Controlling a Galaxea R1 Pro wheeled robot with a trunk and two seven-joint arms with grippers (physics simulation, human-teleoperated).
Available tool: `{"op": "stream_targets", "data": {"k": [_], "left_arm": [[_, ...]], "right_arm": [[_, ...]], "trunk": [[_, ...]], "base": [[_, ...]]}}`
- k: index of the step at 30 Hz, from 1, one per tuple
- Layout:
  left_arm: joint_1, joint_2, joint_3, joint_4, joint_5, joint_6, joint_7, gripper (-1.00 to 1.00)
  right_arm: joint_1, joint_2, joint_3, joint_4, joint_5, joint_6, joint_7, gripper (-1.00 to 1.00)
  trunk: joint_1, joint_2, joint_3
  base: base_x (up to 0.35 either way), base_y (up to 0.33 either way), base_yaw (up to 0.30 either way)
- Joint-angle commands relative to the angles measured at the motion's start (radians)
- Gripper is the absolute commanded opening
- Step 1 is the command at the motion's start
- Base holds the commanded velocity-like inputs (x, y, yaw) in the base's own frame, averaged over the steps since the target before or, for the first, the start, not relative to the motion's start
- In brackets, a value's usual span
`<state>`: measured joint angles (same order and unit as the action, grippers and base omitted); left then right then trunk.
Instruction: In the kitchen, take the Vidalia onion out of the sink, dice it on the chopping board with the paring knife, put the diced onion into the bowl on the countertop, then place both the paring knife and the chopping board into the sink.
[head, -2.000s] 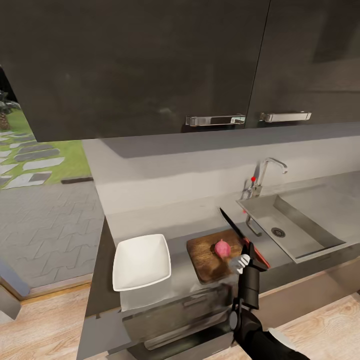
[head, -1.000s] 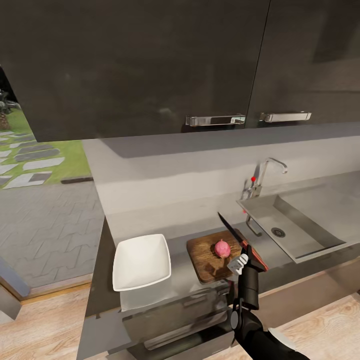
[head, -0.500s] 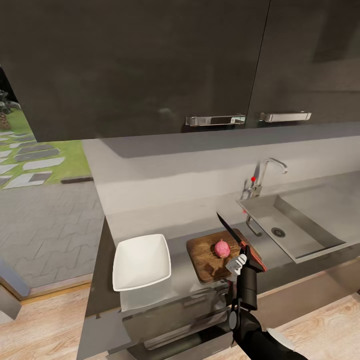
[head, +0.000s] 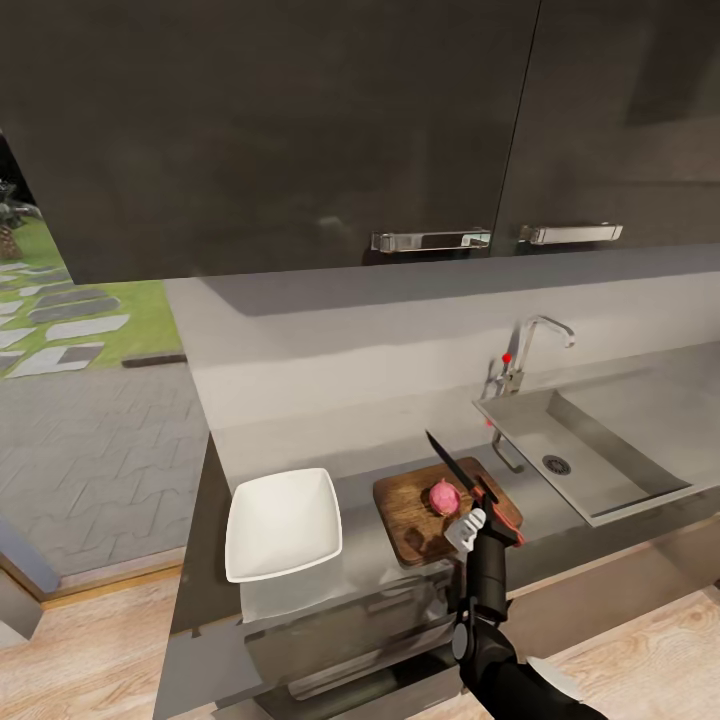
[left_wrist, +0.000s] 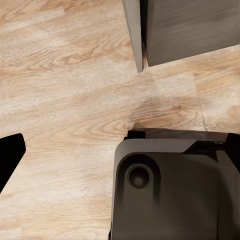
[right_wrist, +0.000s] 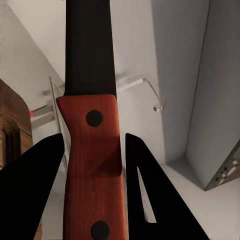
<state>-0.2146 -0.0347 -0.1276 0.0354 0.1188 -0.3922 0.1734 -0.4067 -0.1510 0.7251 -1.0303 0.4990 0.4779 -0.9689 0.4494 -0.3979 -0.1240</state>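
While no writing or brand shows anywhere, the right gripper (head: 478, 520) stays clenched on the paring knife (head: 462, 477), which has slid toward 9 o'clock since two seconds ago, blade now over the Vidalia onion (head: 444, 496) resting on the chopping board (head: 405, 515). Left claw: cannot tell.

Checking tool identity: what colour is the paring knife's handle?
Red with dark rivets, paring knife; right wrist view.
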Motion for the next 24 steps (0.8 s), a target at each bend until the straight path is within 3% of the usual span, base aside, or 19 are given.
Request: {"op": "stream_targets", "data": {"k": [1,11,16,24], "left_arm": [[-0.002,-0.001,-0.009,0.004,0.01,-0.007,0.001,1.0],[-0.002,-0.001,-0.009,0.004,0.01,-0.007,0.001,1.0],[-0.002,-0.001,-0.009,0.004,0.01,-0.007,0.001,1.0],[-0.002,-0.001,-0.009,0.004,0.01,-0.007,0.001,1.0]], "right_arm": [[-0.001,0.0,0.003,0.0,0.001,0.007,-0.001,-1.0],[-0.001,0.001,0.004,0.007,0.001,0.007,0.004,-1.0],[-0.001,0.025,0.004,0.048,0.002,0.006,0.004,-1.0],[-0.001,0.03,0.005,0.062,0.003,0.005,0.007,-1.0]], "trunk": [[0.001,-0.002,-0.002],[0.001,-0.002,-0.002],[0.001,-0.002,-0.002],[0.001,-0.002,-0.002]], "base": [[0.0,0.0,0.0],[0.0,0.0,0.0],[0.0,0.0,0.0],[0.0,0.0,0.0]]}}
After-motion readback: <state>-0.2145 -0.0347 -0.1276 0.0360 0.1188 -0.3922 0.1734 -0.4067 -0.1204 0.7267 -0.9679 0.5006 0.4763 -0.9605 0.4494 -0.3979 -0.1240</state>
